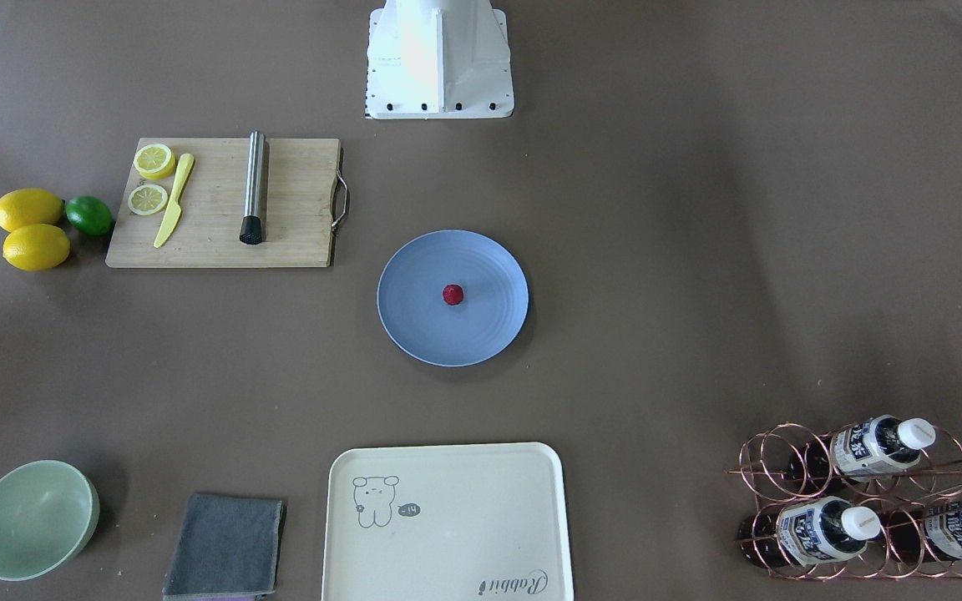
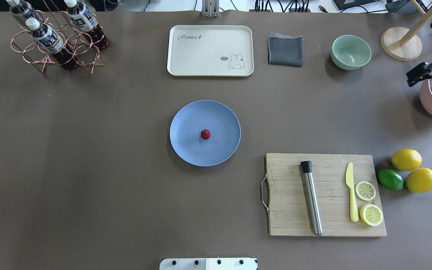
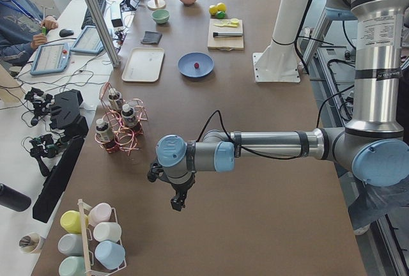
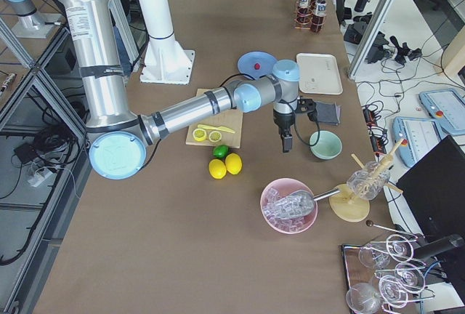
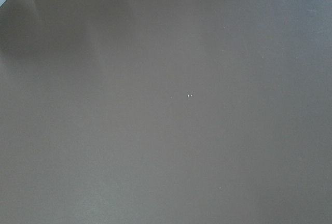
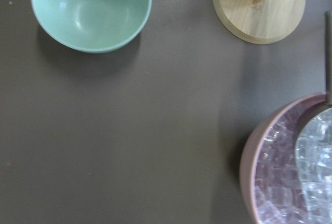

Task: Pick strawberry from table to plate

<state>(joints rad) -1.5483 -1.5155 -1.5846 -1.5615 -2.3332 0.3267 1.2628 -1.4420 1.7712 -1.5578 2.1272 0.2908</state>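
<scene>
The small dark-red strawberry [image 1: 453, 294] lies near the middle of the round light-blue plate [image 1: 414, 330], which sits at the centre of the brown table [image 1: 665, 275]; the overhead view shows the same strawberry [image 2: 205, 134]. My left gripper [image 3: 177, 203] hangs over bare table far from the plate, near the bottle rack; I cannot tell its state. My right gripper [image 4: 285, 142] points down between the green bowl and the pink ice bowl, well away from the plate. Only a dark part of it shows at the overhead view's right edge, so its state is unclear. Neither wrist view shows fingers.
A wooden cutting board [image 2: 328, 225] carries a steel muddler [image 2: 311, 200], a yellow knife and two lemon slices. Two lemons and a lime [image 2: 390, 179] lie beside it. Along the far edge stand a cream tray [image 2: 210, 37], grey cloth [image 2: 285, 50], green bowl [image 2: 351, 51] and bottle rack [image 2: 56, 41].
</scene>
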